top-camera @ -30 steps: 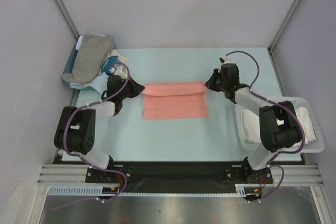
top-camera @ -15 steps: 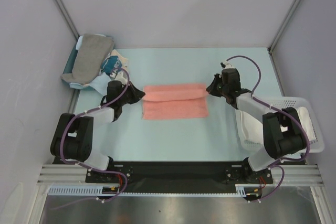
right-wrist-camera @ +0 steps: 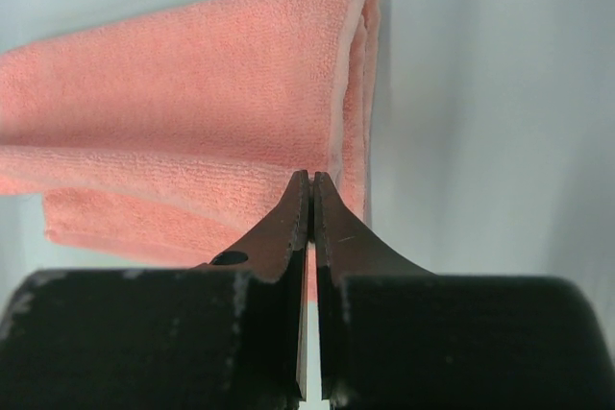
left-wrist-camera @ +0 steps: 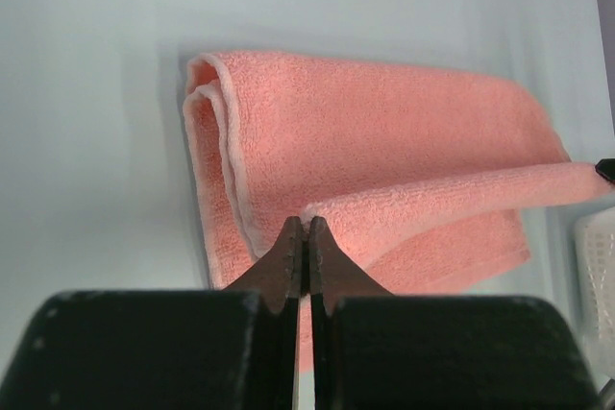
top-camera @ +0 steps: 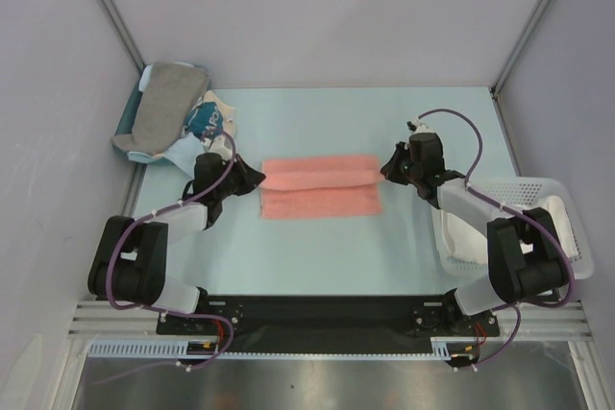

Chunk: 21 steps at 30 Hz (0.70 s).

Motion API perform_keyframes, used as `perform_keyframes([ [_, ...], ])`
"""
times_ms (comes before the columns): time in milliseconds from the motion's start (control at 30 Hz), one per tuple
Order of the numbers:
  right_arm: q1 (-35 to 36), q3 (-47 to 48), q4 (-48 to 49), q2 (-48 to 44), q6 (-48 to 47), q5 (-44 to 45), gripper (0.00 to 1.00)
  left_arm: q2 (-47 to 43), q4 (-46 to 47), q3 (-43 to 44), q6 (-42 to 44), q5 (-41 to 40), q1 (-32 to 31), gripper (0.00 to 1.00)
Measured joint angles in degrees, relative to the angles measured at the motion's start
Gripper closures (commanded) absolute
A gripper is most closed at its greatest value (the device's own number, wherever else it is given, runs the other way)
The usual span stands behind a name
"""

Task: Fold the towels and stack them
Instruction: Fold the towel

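Note:
The salmon-pink towel (top-camera: 319, 187) lies mid-table with its far edge lifted and carried over toward the near edge. My left gripper (top-camera: 258, 176) is shut on that edge's left corner, seen in the left wrist view (left-wrist-camera: 307, 223) against the towel (left-wrist-camera: 384, 141). My right gripper (top-camera: 384, 170) is shut on the right corner, seen in the right wrist view (right-wrist-camera: 312, 178) over the towel (right-wrist-camera: 192, 93). A grey towel (top-camera: 163, 108) lies on a light blue one (top-camera: 130, 112) at the far left. A white towel (top-camera: 557, 223) sits in the basket at the right.
A white mesh basket (top-camera: 567, 271) stands at the right edge, near the right arm. A small teal bundle with white print (top-camera: 204, 122) lies beside the grey towel, close to the left arm. Grey walls close the back and sides.
Both grippers have moved toward the near edge, drawing the pink towel's far edge over the rest. The fold now covers about half the towel.

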Motion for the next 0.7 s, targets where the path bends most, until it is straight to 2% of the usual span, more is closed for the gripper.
perform_keyframes([
  [700,0.7,-3.8,0.0,-3.5,0.4,0.0,1.00,-3.7,-1.0,-2.8,0.0,-0.2,-0.1,1.00],
])
